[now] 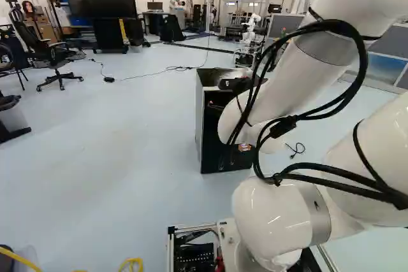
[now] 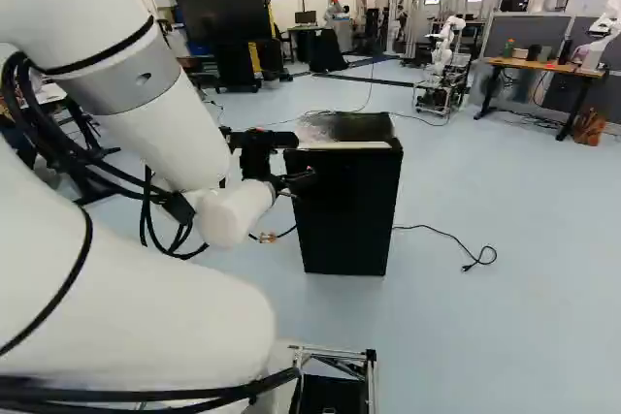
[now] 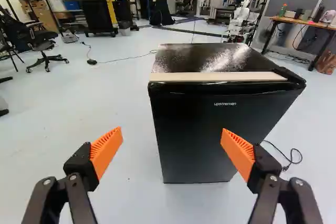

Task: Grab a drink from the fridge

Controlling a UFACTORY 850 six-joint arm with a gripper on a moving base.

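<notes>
Use hand (image 3: 172,137), spread wide and holding nothing, to open black fridge (image 3: 191,145), near, ahead and slightly right, seemingly shut. Find free edge of door (image 3: 194,116), hook in lightly, swing in arc without dragging fridge. Cannot see drink; presumably inside.

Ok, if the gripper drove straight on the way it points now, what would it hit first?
Most likely the fridge, on its front near one side edge. The gripper stands open, and one finger looks lined up outside that edge, so it might slip past; depth is unclear.
</notes>
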